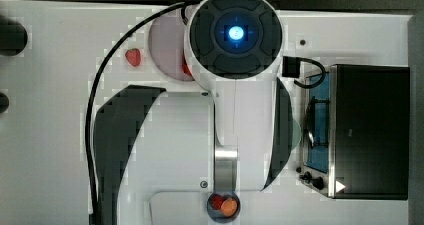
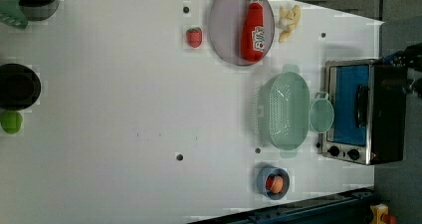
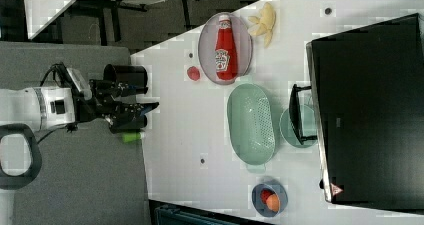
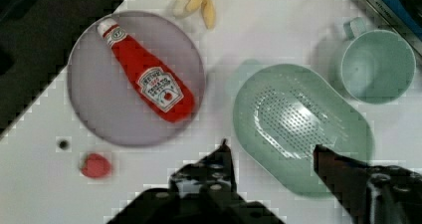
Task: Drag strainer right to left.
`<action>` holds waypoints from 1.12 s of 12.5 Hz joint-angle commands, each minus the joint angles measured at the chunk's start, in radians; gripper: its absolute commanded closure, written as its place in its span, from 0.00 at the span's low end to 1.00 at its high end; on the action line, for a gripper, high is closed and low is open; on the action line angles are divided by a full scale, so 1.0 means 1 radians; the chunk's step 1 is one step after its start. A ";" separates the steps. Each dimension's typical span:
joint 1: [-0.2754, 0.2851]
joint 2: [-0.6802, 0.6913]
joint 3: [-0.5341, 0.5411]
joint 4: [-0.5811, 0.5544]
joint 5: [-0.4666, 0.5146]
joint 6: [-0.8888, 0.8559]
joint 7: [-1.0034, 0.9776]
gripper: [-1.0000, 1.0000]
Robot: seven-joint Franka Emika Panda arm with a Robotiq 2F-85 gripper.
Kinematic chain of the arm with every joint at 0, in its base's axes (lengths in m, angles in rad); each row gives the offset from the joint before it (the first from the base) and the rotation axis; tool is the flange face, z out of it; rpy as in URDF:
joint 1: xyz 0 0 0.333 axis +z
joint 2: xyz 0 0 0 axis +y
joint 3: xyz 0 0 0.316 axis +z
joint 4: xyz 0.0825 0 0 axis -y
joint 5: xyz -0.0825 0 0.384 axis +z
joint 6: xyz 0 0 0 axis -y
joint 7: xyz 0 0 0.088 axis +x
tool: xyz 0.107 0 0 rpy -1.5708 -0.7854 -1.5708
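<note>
Hovering above the strainer [image 4: 303, 127], the pincer [image 4: 271, 152] is spread and grips nothing

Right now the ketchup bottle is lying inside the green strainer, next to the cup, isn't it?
Not quite. The ketchup bottle lies on the round plate, as the wrist view shows. The strainer holds nothing and does sit next to the cup.

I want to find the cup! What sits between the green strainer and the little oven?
The small round green cup sits between the strainer and the toaster oven. The left view shows it beside the strainer's rim, right in front of the oven door.
</note>
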 commanded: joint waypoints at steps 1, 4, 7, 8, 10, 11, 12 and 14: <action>0.007 -0.531 -0.044 -0.304 -0.025 -0.232 0.024 0.21; 0.008 -0.517 -0.043 -0.326 -0.025 -0.229 0.024 0.00; 0.008 -0.466 -0.041 -0.424 -0.025 -0.158 0.044 0.00; 0.008 -0.440 -0.041 -0.466 -0.025 -0.099 0.059 0.00; 0.008 -0.378 -0.040 -0.553 -0.025 0.059 0.100 0.00; 0.008 -0.343 -0.040 -0.593 -0.025 0.148 0.144 0.00; 0.009 -0.304 -0.038 -0.629 -0.025 0.239 0.201 0.00; 0.009 -0.217 -0.029 -0.684 -0.025 0.417 0.324 0.00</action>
